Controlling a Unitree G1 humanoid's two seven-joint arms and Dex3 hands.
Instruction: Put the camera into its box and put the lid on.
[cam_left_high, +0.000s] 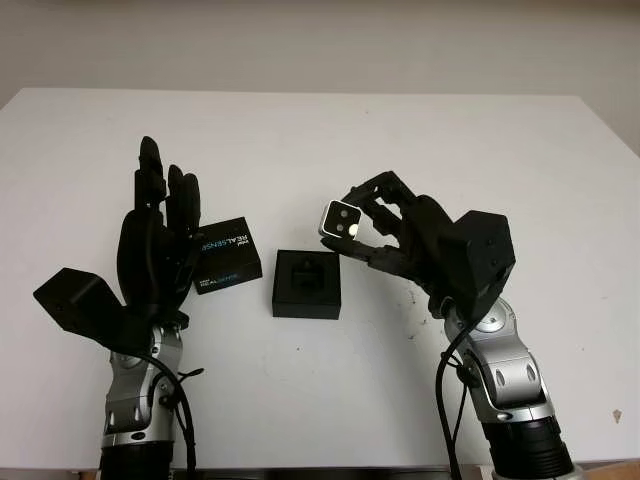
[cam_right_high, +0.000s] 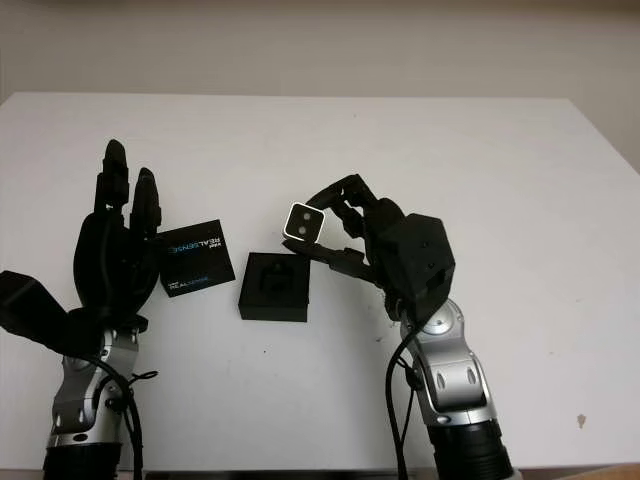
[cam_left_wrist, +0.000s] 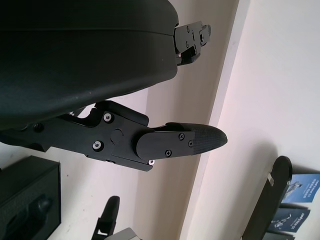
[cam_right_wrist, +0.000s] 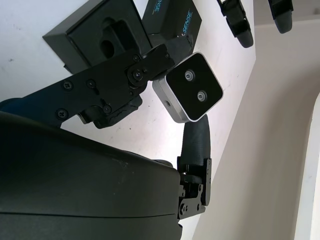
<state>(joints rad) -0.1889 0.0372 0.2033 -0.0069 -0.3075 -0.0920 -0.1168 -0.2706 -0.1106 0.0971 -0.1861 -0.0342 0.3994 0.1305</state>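
Observation:
My right hand (cam_left_high: 352, 228) is shut on a small silver camera (cam_left_high: 341, 221) with a black two-lens face, held in the air just right of and above the box. That camera (cam_right_wrist: 189, 88) sits pinched between the fingers in the right wrist view. The open black box (cam_left_high: 306, 283) with a moulded foam insert lies flat at the table's middle. Its black lid (cam_left_high: 227, 255), printed with blue RealSense lettering, lies to the box's left. Raised upright beside the lid's left edge is my open left hand (cam_left_high: 160, 215), holding nothing.
The white table (cam_left_high: 420, 140) stretches wide behind and to both sides of the box. A pale wall runs along its far edge. Small dark specks mark the table near its front right corner.

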